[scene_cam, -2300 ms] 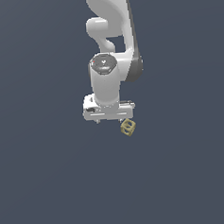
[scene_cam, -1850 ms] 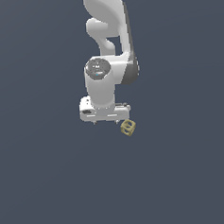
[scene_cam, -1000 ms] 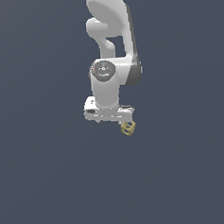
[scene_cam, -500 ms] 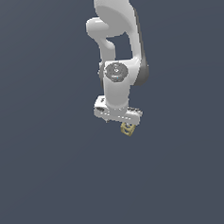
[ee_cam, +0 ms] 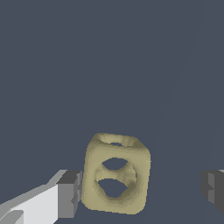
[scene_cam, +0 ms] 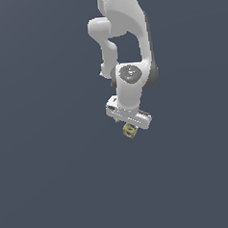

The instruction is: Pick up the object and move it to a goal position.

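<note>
Olive lattice cube sits between the gripper's wide fingers, off-centre; centring before closing looks wise.

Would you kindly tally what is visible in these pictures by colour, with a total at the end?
Olive-tan: 1, the lattice cube, sitting between the open fingers of the tool.
White: 1, the robot arm with its tool.
Dark grey: 2, the finger pads on the tool.
Total: 4.
</note>
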You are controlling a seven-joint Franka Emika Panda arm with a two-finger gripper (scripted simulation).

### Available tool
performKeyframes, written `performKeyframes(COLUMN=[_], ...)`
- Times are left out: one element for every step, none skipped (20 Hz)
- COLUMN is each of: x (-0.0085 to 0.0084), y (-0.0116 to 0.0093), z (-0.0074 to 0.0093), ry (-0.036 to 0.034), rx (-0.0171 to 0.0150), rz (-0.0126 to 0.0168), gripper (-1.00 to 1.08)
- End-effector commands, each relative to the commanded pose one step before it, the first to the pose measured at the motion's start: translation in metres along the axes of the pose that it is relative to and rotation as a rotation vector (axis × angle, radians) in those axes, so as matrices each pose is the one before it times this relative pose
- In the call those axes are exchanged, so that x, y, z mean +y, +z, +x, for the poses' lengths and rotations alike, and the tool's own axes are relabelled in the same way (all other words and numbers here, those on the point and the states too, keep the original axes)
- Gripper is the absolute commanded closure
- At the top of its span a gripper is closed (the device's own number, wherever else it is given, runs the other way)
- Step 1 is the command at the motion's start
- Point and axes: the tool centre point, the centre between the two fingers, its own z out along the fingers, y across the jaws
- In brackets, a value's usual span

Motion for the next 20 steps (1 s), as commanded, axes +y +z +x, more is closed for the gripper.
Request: performKeyframes(x=[-0.00503, -0.00161, -0.00145, -0.00129, -0.00113, -0.00101, -0.00085, -0.00074, -0.00061, -0.00050, -0.00038, -0.00030, -0.00017, 0.00002, 0.00008, -0.00001, -0.00002, -0.00003, 0.00025, -0.00004], y=[0.00300, 0.00100, 0.00092, 0.00084, 0.00075, 0.00067, 0.00059, 0.00051, 0.00043, 0.00035, 0.00027, 0.00020, 0.00012, 0.00003, -0.00014, 0.00034, 0.00102, 0.00169, 0.00230, 0.00302], z=[-0.00538, -0.00193, -0.00180, -0.00167, -0.00152, -0.00139, -0.00121, -0.00107, -0.00091, -0.00075, -0.00058, -0.00044, -0.00026, -0.00002, 0.00019, -0.00002, -0.00006, -0.00010, 0.00013, -0.00018], ry=[0.04031, 0.01292, 0.01188, 0.01084, 0.00984, 0.00876, 0.00779, 0.00672, 0.00570, 0.00465, 0.00363, 0.00252, 0.00153, 0.00069, -0.00404, 0.00000, 0.00000, 0.00000, 0.00068, 0.00000], rx=[0.00418, 0.00125, 0.00114, 0.00103, 0.00093, 0.00082, 0.00072, 0.00062, 0.00052, 0.00043, 0.00033, 0.00023, 0.00014, 0.00006, -0.00052, 0.00000, 0.00000, 0.00000, 0.00008, 0.00000], rz=[0.00261, 0.00086, 0.00081, 0.00075, 0.00069, 0.00062, 0.00056, 0.00049, 0.00042, 0.00034, 0.00027, 0.00019, 0.00012, 0.00005, -0.00035, 0.00000, 0.00000, 0.00000, 0.00004, 0.00000], gripper=[-0.92, -0.92, -0.92, -0.92, -0.92, -0.92, -0.92, -0.92, -0.92, -0.92, -0.92, -0.92, -0.92, -0.92, -0.92, -0.92, -0.92, -0.92, -0.92, -0.92])
